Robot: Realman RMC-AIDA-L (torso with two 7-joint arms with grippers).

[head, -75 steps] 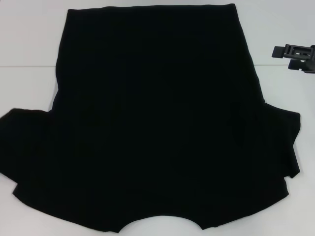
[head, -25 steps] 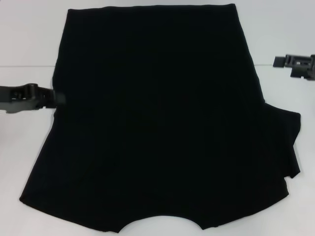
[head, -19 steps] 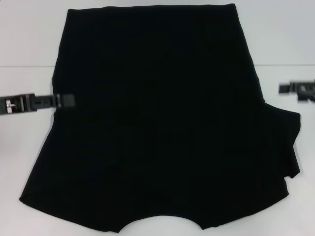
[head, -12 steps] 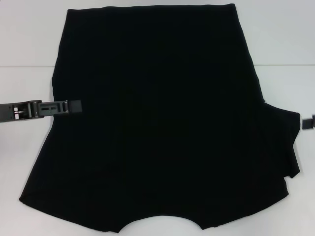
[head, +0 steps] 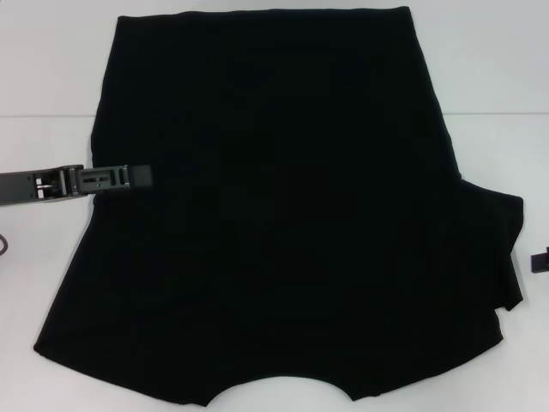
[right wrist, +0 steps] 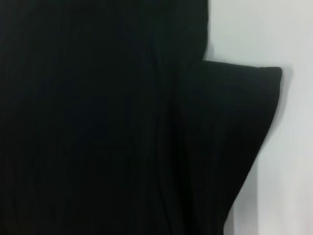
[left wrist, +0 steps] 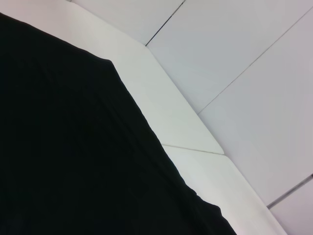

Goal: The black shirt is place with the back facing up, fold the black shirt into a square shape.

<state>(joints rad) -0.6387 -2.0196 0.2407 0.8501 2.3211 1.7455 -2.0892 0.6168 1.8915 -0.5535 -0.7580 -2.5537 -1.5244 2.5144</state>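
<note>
White tabletop (head: 51,69) fills the head view, with a thin seam line running across it at about the height of the shirt's upper third. Spread flat over most of it lies the black shirt (head: 283,215), plain side up, no lettering showing. Its straight hem lies at 12 o'clock and the curved neck opening at 6 o'clock. At 3 o'clock one sleeve (head: 493,249) sticks out flat past the body; at 9 o'clock no sleeve juts out, and the shirt's edge runs as one slanted line.

From 9 o'clock the left tool (head: 137,176) reaches in level, its tip over the shirt's edge. I cannot tell whether its fingers are spread or pressed together, nor whether it touches the cloth. The right tool (head: 540,259) shows only as a small dark piece at the 3 o'clock border, just beside the sleeve; its state I cannot tell either.

The left wrist view shows the shirt's edge against the tabletop; the right wrist view shows the sleeve lying flat.
</note>
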